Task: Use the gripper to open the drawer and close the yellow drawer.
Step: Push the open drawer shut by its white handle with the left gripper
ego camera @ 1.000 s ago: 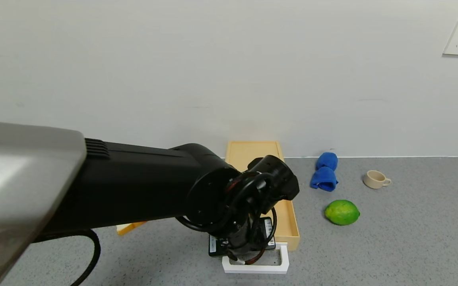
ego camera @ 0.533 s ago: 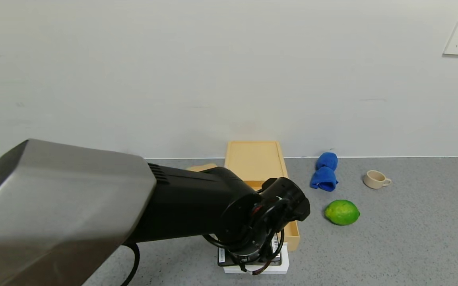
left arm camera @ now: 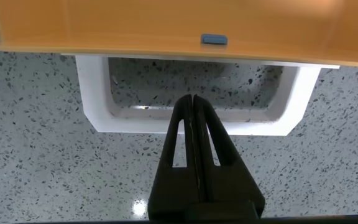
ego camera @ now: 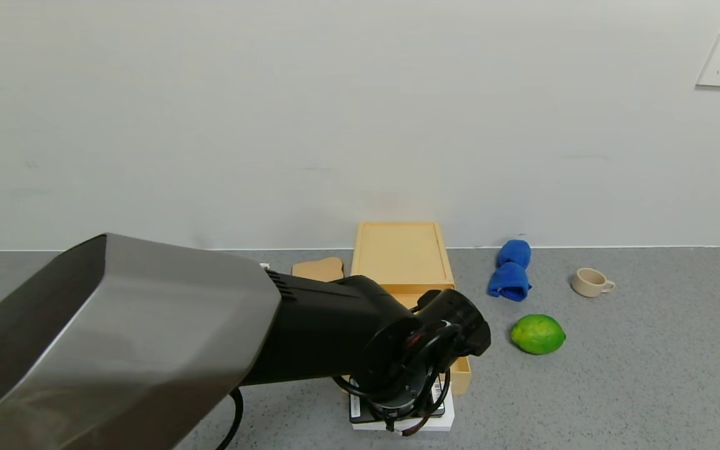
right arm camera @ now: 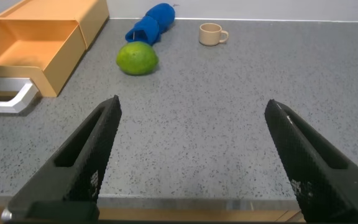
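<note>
The yellow drawer (ego camera: 461, 369) stands pulled out toward me from its low tan box (ego camera: 402, 253), with the white loop handle (ego camera: 444, 417) at its near end. My left gripper (ego camera: 397, 414) hangs over that handle, and the arm hides most of the tray. In the left wrist view the gripper (left arm camera: 192, 98) is shut. Its pressed-together tips cross the near bar of the handle (left arm camera: 135, 122) and end over the loop's opening, just short of the drawer front (left arm camera: 135, 25). My right gripper (right arm camera: 194, 112) is open and empty, well above the table away from the drawer (right arm camera: 30, 53).
A lime (ego camera: 537, 334), a blue cloth (ego camera: 510, 270) and a small cream cup (ego camera: 591, 282) lie to the right of the drawer. A bread slice (ego camera: 317, 269) lies left of the box. The wall runs just behind the box.
My left arm has sunk lower and shifted a little right, uncovering the box top and the bread slice. The gripper stays shut over the handle. The drawer's front corner has not moved.
</note>
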Tool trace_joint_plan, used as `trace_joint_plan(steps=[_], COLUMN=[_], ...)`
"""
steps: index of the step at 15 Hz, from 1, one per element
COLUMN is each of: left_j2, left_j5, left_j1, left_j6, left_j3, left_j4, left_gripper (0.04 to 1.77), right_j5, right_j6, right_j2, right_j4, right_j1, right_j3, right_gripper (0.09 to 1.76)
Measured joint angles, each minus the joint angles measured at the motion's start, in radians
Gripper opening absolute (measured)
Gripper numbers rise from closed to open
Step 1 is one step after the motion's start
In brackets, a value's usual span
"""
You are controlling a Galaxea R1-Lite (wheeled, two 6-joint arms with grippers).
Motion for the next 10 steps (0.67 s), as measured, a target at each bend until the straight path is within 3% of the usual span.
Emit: trace_joint_plan(steps=[10], left_j2=[0.047], left_j5=[0.038], left_j1=[0.004], left_j6=[0.004], left_j3=[-0.040], left_j4=[-0.035], left_gripper=[0.11], right_j5=[0.000], right_j6=[0.000], right_j2=[0.000], right_j4=[0.000], right_j1=[0.000], right_j3=[0.000], right_gripper=[1.70])
